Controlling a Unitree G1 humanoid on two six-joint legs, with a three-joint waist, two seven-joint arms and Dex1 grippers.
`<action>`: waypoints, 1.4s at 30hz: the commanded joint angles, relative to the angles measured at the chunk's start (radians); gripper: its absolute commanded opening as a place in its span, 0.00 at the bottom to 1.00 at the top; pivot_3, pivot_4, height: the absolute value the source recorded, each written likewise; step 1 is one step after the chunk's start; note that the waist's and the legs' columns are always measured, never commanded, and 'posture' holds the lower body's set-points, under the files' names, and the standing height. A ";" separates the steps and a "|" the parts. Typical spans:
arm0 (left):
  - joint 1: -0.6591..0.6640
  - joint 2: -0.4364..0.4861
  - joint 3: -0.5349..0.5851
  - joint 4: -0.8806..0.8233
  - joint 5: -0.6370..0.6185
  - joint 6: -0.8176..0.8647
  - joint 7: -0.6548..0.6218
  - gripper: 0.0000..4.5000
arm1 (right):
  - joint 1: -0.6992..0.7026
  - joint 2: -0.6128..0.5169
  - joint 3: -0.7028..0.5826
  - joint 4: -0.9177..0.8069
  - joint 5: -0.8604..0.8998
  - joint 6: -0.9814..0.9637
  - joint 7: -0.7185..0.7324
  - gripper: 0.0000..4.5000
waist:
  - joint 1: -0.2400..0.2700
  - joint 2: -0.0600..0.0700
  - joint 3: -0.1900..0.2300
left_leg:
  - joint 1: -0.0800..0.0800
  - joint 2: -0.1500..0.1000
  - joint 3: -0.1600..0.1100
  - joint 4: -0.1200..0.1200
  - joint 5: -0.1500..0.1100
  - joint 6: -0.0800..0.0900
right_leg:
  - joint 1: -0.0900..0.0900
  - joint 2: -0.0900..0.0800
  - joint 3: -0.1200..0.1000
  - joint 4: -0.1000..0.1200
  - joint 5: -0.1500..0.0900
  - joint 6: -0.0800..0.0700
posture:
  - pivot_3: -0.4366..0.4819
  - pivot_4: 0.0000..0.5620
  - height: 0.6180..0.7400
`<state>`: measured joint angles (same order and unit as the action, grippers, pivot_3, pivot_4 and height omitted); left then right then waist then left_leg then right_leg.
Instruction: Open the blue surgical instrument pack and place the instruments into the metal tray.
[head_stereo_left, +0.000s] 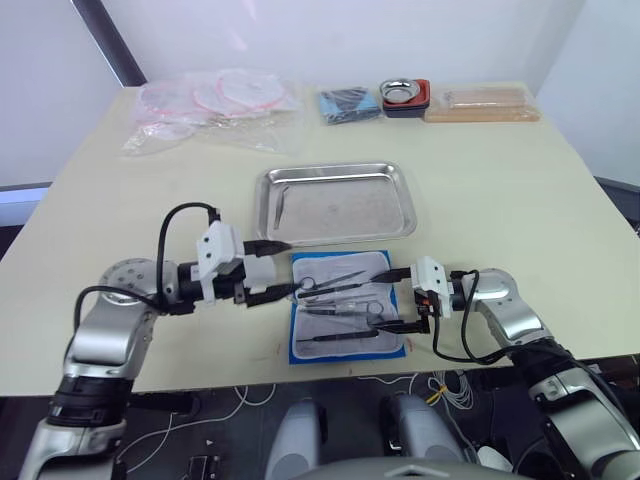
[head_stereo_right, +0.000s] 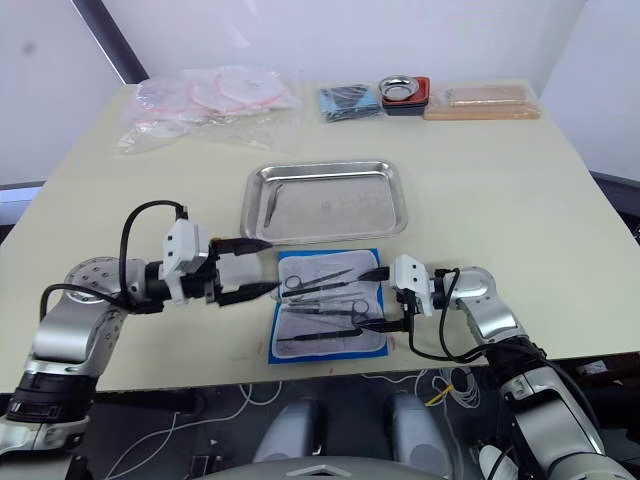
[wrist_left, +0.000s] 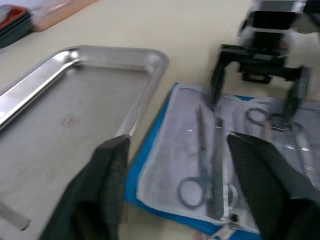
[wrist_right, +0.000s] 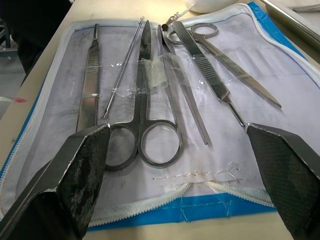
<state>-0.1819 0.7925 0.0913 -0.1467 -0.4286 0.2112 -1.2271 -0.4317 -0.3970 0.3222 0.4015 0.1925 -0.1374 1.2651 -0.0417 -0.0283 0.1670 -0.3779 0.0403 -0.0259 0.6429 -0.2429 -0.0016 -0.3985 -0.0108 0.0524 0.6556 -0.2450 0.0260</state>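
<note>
On my left, the left gripper (head_stereo_left: 283, 268) hangs at the left edge of the pack (head_stereo_left: 297, 343), its two black fingers (wrist_left: 107, 185) spread apart and holding nothing; one tip sits near the tray's near rim, the other by the pack's left border. The pack lies unfolded flat on the table (head_stereo_left: 520, 200), close to the front edge, its pale lining facing up inside a blue border. Just beyond it, nearly touching its far edge, is the metal tray (head_stereo_left: 335, 173), where I can see one thin silver tool (head_stereo_left: 281, 206) lying near the left end.

The other instruments (wrist_right: 145, 100) rest on the lining: in the right wrist view I count a flat handle, a thin probe, ring-handled scissors under a clear strap, tweezers, another flat handle and a second pair of scissors (wrist_right: 220, 55), all side by side.

At the right edge of the pack is the right gripper (head_stereo_left: 410, 298), fingers (wrist_right: 70, 185) wide open and empty, straddling that end of the pouch.

Along the table's far edge I see clear plastic bags with red tubing (head_stereo_left: 215, 100), a dark blue cloth bundle (head_stereo_left: 349, 104), a small metal bowl in a red-black dish (head_stereo_left: 404, 95), and a flat wooden-coloured box (head_stereo_left: 484, 103)
</note>
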 joint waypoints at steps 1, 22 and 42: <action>0.022 0.066 0.046 -0.019 -0.029 -0.071 -0.105 0.99 | 0.064 -0.022 0.054 0.071 -0.084 0.047 -0.011 1.00 | 0.000 0.000 0.000 | 0.000 0.000 0.000 0.000 0.000 0.000 | -0.001 0.000 0.000 0.000 0.000 0.000 | 0.48 0.27 1.00; 0.032 0.141 0.103 -0.016 -0.125 -0.101 -0.239 0.99 | 0.073 -0.029 0.042 0.056 -0.079 0.045 0.001 1.00 | 0.001 0.000 0.000 | -0.002 -0.001 0.003 -0.004 0.000 0.000 | -0.004 0.002 -0.001 -0.001 -0.001 -0.001 | 0.48 0.27 1.00; -0.123 0.028 -0.086 0.136 0.105 -0.146 -0.074 0.87 | 0.070 -0.021 0.047 0.048 -0.083 0.052 -0.009 1.00 | 0.003 -0.001 0.000 | -0.002 -0.001 0.006 -0.004 0.000 0.000 | -0.004 0.009 0.000 -0.001 -0.001 -0.002 | 0.48 0.27 1.00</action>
<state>-0.2836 0.8265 0.0167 -0.0167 -0.3344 0.0823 -1.3041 -0.4110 -0.3973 0.3151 0.3709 0.1925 -0.1342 1.2628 -0.0390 -0.0294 0.1667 -0.3795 0.0389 -0.0194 0.6385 -0.2428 -0.0014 -0.4025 -0.0018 0.0529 0.6552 -0.2462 0.0244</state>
